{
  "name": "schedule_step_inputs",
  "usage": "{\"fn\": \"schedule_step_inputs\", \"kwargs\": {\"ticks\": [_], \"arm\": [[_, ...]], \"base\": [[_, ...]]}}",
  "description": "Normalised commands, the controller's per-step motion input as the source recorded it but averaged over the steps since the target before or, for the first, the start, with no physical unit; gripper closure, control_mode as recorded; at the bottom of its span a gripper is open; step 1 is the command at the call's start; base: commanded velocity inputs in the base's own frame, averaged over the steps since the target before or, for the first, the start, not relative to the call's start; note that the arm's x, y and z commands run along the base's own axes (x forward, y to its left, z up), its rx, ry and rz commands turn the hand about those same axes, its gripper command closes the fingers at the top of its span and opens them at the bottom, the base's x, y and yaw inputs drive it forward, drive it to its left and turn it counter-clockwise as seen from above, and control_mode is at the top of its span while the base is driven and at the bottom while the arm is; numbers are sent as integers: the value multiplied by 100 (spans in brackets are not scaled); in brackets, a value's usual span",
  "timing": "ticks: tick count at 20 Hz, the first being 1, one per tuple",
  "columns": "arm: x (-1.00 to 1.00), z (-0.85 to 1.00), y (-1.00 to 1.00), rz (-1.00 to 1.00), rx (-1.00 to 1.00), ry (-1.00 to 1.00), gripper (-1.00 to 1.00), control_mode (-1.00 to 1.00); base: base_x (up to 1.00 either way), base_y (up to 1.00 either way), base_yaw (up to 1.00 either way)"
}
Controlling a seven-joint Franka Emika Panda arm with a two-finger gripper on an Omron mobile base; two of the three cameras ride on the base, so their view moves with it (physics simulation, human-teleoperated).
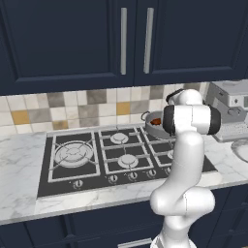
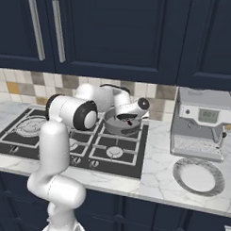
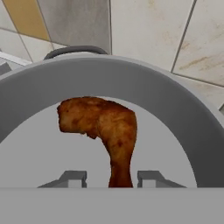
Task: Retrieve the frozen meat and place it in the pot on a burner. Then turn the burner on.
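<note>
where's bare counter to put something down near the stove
Free: marble left of the cooktop, and the front strip between the cooktop and the white plate. Crowded: the back right burner, with the pot, gripper and coffee machine.

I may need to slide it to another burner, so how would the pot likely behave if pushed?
The pot is wide and shallow, so it would probably slide rather than tip. It sits on raised light grey grate bars, so it may catch or jolt at gaps. The frozen meat lies loose inside and could shift against the wall.
</note>
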Motion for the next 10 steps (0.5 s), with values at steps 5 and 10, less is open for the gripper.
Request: {"fn": "schedule_step_inputs", "kwargs": {"ticks": [5, 10], "arm": [[0, 0, 0, 0, 0, 0, -100, -100], [-6, 3, 0, 0, 0, -1, -100, -100]], "base": [[0, 0, 0], [0, 0, 0]]}}
